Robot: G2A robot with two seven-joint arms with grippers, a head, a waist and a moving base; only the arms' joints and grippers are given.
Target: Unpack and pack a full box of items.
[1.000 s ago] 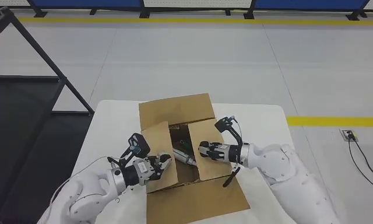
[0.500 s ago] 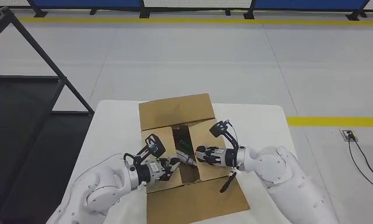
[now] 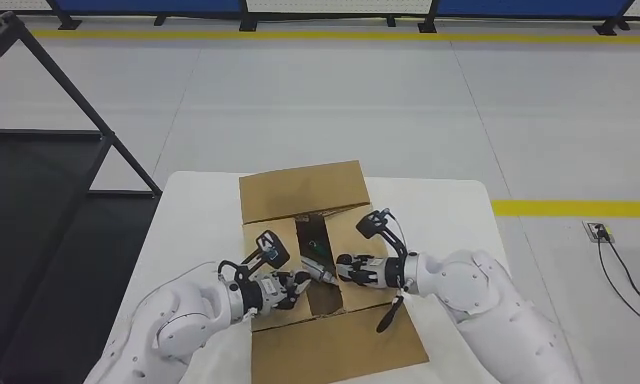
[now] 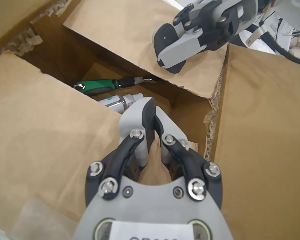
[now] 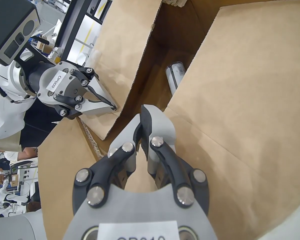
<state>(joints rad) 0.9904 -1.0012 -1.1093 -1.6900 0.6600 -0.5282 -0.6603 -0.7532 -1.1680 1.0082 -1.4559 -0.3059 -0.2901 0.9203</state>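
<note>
A brown cardboard box (image 3: 300,189) stands on the white table (image 3: 200,214) with its back and front flaps spread flat. My left gripper (image 3: 291,285) is shut, its tip pressing on the left inner flap (image 4: 40,116). My right gripper (image 3: 345,267) is shut too, and its tip lies on the right inner flap (image 5: 235,81). Both flaps are folded inward, leaving a narrow gap between them. Through the gap I see a green-handled tool (image 4: 100,86) and a white tube (image 4: 122,99) lying inside the box. The rest of the contents is hidden under the flaps.
The front flap (image 3: 335,344) lies flat toward the table's near edge. A black metal frame (image 3: 60,154) stands to the left of the table. Bare tabletop shows on both sides of the box.
My left gripper has moved right toward the box's middle, pushing the left flap down and inward. My right gripper has shifted slightly left with its flap. The gap between the flaps has narrowed.
</note>
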